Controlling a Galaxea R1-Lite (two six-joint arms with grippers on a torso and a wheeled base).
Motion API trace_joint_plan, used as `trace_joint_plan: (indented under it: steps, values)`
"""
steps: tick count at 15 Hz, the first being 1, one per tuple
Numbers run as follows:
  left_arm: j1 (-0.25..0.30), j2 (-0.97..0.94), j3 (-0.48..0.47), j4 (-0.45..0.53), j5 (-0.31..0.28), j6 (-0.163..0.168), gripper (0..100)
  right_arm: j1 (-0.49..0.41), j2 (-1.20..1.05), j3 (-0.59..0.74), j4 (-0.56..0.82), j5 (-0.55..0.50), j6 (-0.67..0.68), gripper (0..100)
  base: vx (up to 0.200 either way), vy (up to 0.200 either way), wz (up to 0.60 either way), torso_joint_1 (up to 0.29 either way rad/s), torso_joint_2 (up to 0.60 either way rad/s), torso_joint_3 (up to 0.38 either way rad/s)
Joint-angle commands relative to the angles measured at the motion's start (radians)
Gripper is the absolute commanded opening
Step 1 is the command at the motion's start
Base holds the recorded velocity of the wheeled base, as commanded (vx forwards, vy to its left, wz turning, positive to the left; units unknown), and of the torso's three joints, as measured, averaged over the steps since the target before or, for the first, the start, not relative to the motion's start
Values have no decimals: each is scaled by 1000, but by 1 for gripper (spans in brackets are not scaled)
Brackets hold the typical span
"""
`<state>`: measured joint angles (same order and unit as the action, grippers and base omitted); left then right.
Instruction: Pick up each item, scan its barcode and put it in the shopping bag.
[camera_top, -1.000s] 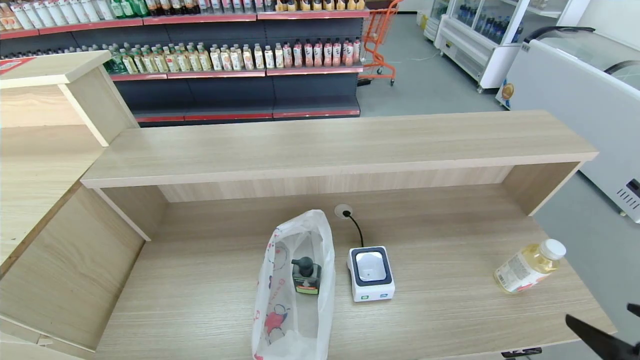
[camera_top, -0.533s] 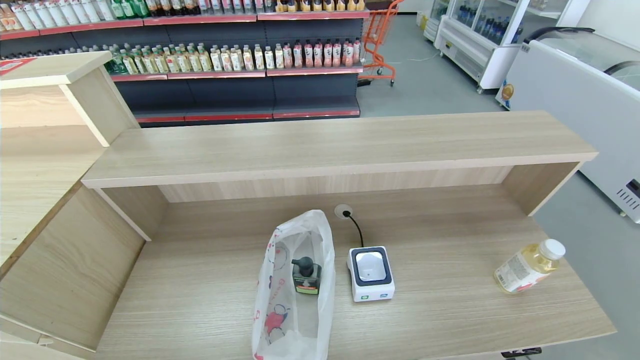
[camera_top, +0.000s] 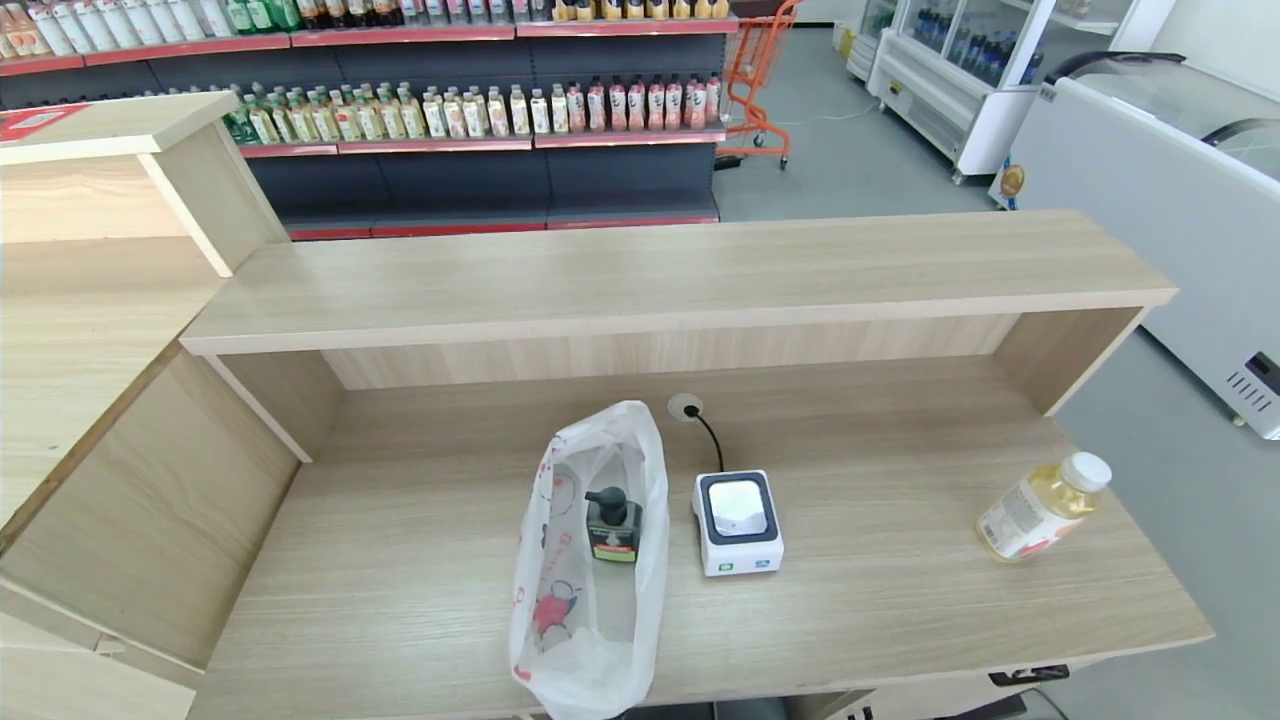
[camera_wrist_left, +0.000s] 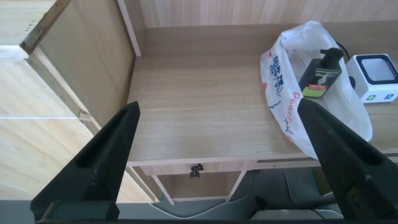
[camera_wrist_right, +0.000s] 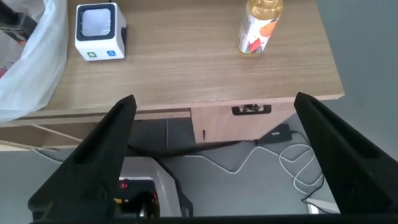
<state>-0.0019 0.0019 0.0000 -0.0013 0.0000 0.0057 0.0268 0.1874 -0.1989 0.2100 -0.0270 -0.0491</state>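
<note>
1. The left claw (camera_wrist_left: 219, 107) is spread wide and holds nothing. It hangs back off the near edge of the counter (camera_top: 900, 600), on the bag's side.
2. The right claw (camera_wrist_right: 214, 98) is also wide and empty. It sits off the counter's near edge, facing the stretch between scanner and bottle.
3. Change: 1 s ago a dark tip of the right arm reached in at the counter's near right corner, and by 0.5 s ago it had drawn back. No grasp is under way, so I judge the next item needs a fresh reach.
4. The shopping bag (camera_top: 590, 560) lies open on the counter with a dark pump bottle (camera_top: 612, 525) standing inside it — 1 item looks done.
5. The scanner (camera_top: 738, 522) sits just beside the bag on its right, window up. Its cable (camera_top: 712, 450) runs back to a hole in the counter.
6. The yellow bottle (camera_top: 1040, 505) with a white cap stands upright near the counter's right end, well apart from the scanner. It is not yet picked up, scanned or bagged, and the right claw is the nearer one.
7. Against the earlier frames the whole head view has shifted — the camera moved. Bag, scanner and bottle keep their places relative to each other.
</note>
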Motion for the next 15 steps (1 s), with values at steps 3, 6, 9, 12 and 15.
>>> trace_joint_plan:
  steps: [3,6,9,12,15]
  values:
    - [-1,0,0,0,0,2,100,1,-22,7,0,-1,-1,100,-200,-67,0,-7,-2,10]
    - [-1,0,0,0,0,0,100,1,-49,26,2,1,-1,100,-67,-133,0,-3,2,0]
    - [0,0,0,0,-2,5,100,1,-57,38,2,1,0,100,0,-133,0,0,-5,-2]
    - [0,0,0,0,0,10,100,1,-65,41,2,1,2,100,0,-200,0,12,1,-1]
    - [0,0,0,0,0,30,100,1,-56,27,-1,1,3,100,0,-200,0,1,4,2]
